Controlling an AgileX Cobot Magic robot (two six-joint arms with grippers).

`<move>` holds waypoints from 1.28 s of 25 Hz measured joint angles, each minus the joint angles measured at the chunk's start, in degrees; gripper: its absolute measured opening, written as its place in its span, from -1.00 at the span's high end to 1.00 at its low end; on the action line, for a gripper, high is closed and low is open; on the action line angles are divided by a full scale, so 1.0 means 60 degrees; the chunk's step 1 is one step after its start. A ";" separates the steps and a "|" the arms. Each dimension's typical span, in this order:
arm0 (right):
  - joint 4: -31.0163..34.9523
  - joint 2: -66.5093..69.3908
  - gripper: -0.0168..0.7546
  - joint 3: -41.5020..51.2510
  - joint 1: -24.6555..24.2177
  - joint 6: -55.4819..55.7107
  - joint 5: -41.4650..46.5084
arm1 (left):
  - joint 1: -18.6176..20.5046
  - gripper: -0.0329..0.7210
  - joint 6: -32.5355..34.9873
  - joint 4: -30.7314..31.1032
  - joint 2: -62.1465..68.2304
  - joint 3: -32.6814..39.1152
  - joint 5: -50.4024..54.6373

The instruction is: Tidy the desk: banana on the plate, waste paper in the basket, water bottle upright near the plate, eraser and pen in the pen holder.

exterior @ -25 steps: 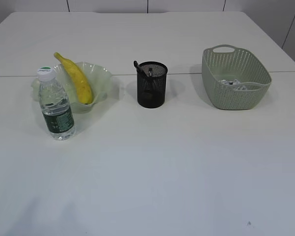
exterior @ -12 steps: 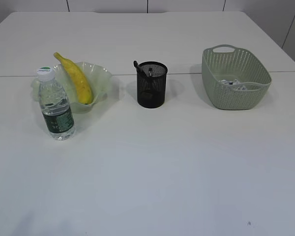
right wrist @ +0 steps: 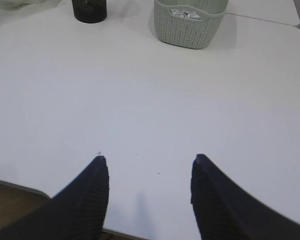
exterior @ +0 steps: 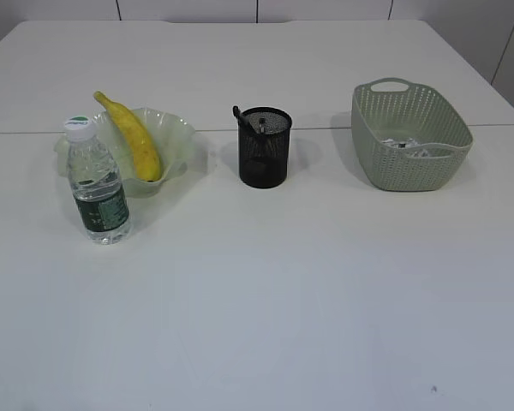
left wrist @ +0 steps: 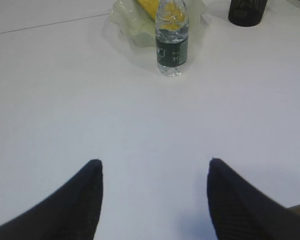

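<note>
On the white desk (exterior: 325,291) you find each item of the tidy-up in turn, as follows.

Item one: the yellow banana (exterior: 134,137) lies in the pale green, wavy-rimmed glass plate (exterior: 182,130) at the left; count it placed.

Item two: the clear plastic water bottle with white cap and dark green label (exterior: 97,182) stands upright just in front of that plate, near its rim; count it placed.

Item three: the black mesh pen holder (exterior: 265,147) stands at the middle. You see a dark pen (exterior: 239,115) slanting out over its rim and something pale inside; whether that is the eraser you cannot tell.

Item four: the sage-green woven plastic basket with handles (exterior: 409,137) at the right holds crumpled white waste paper (exterior: 409,147); count it placed.

Item five: the left gripper (left wrist: 152,197) and the right gripper (right wrist: 149,192) both hover over bare desk at the near edge, well apart from everything, jaws spread and holding nothing.

Judgement: you may take the task as finished or all but finished, with only the eraser unconfirmed.
</note>
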 joint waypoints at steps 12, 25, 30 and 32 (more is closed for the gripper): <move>0.0000 0.0000 -0.06 0.0000 0.0000 0.0000 0.0000 | 0.0000 -0.32 0.0398 -0.0099 0.0000 0.0000 0.0257; 0.0000 0.0000 -0.06 0.0000 0.0000 0.0000 0.0000 | 0.0000 -0.32 0.0822 -0.0114 0.0000 0.0122 0.0062; 0.0000 0.0000 -0.06 0.0000 0.0000 0.0000 0.0000 | 0.0000 -0.32 0.0837 -0.0121 0.0000 0.0122 0.0029; 0.0000 0.0000 -0.06 0.0000 0.0000 0.0000 0.0000 | 0.0000 -0.32 0.0844 -0.0136 0.0000 0.0122 0.0023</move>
